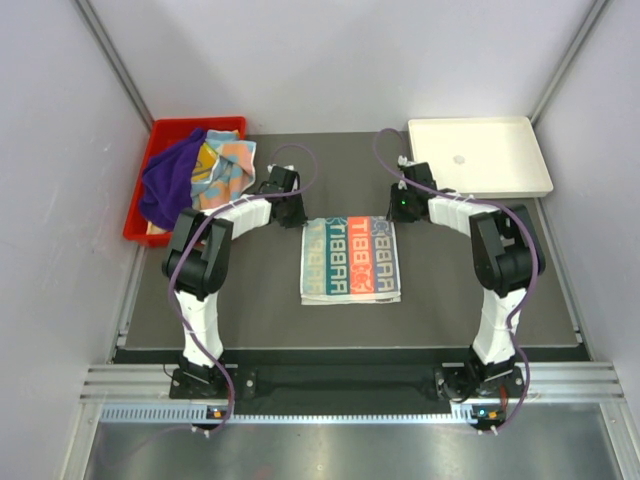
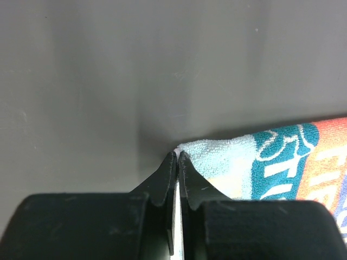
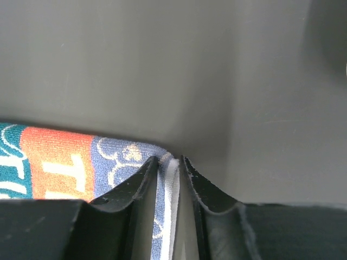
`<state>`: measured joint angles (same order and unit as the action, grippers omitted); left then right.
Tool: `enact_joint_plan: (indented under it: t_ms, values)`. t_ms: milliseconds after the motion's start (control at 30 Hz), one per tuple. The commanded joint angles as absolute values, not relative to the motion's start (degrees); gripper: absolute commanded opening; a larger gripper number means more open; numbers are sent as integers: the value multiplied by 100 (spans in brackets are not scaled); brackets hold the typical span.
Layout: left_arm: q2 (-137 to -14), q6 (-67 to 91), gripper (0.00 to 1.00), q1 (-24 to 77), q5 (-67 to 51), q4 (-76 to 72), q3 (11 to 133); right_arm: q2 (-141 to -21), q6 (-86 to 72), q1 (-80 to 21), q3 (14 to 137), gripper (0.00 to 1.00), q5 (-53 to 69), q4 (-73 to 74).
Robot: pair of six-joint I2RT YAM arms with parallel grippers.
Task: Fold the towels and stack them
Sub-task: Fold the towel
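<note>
Lettered towel (image 1: 351, 259) on dark table (image 1: 255, 310) between pale walls (image 1: 330, 60), left gripper (image 2: 177, 157) and right gripper (image 3: 169, 162) pinching its corners

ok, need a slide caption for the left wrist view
Left gripper shut on the far left corner of the lettered towel, which lies on the dark table.

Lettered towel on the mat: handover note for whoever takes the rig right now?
Left gripper: shut on the far left corner of the teal, orange and white lettered towel.
Right gripper: shut on its far right corner.
The towel lies flat mid-mat. Deep purple towel and multicoloured towel sit bunched in the red plastic bin.
Done: nothing stacked.
Left: fold this one, then the binned ones, stack.
</note>
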<state>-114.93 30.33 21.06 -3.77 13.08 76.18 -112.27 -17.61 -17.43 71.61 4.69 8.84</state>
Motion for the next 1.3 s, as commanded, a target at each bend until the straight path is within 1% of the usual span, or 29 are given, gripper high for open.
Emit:
enact_joint_plan:
  t_ms: [0, 133, 233, 467, 533, 733, 900, 1267]
  values:
    - [-11505, 3067, 4, 2083, -237, 1125, 7691, -11364, -1749, -1714, 7260, 21, 553, 729]
    - [-11356, 3094, 0, 2083, -202, 810, 7585, -11382, -1775, -1696, 7312, 12, 659, 694]
    - [-11242, 3094, 0, 2074, -106, 616, 7497, -11329, -1819, -1679, 7295, 10, 685, 615]
    - [-11022, 3024, 0, 2057, -53, 45, 7392, -11083, -1960, -1573, 7207, 10, 879, 194]
    - [-10916, 3015, 0, 2039, 158, -236, 7348, -10961, -1986, -1512, 7181, 10, 940, 53]
    - [-10705, 2918, 0, 1995, -211, -852, 7216, -10635, -2048, -1441, 6935, 10, 1063, -588]
    - [-10337, 2927, 0, 1995, -448, -1335, 6707, -10231, -2074, -1450, 6443, 11, 1169, -1010]
    - [-9405, 3111, 0, 2004, -536, -1634, 5442, -9300, -2302, -1468, 5072, 10, 1353, -1520]
